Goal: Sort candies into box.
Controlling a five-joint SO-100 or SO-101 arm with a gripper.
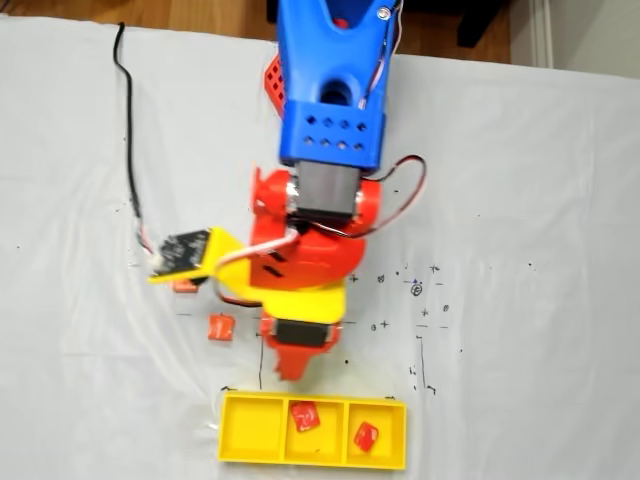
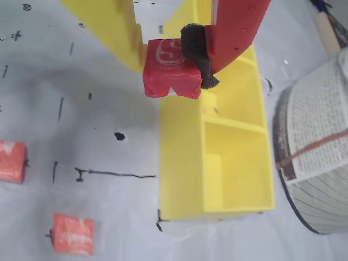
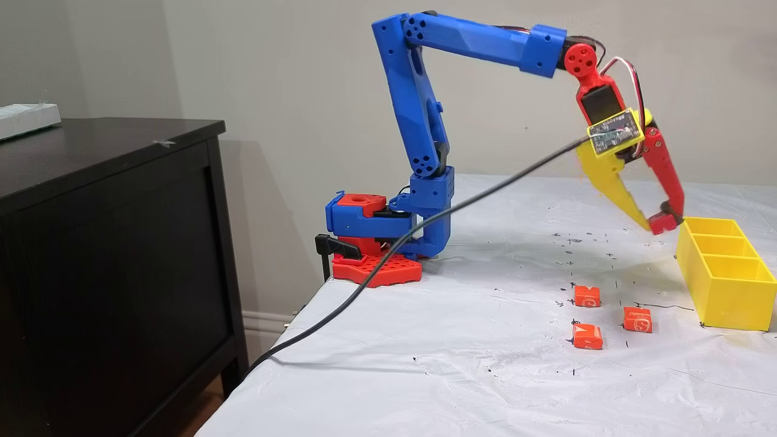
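My claw (image 2: 176, 68) is clamped on a small red square wrapped candy (image 2: 171, 70), light and soft, pinched across its flat sides beside the yellow plastic three-compartment box (image 2: 182, 163).

Fixed view from above: the arm covers the held candy. 1 loose candy (image 1: 184, 286) is mostly hidden under the wrist camera board (image 1: 182, 253). Wrist view: left-edge candy (image 2: 11, 161) is cropped; box (image 2: 239, 163) far end is hidden.
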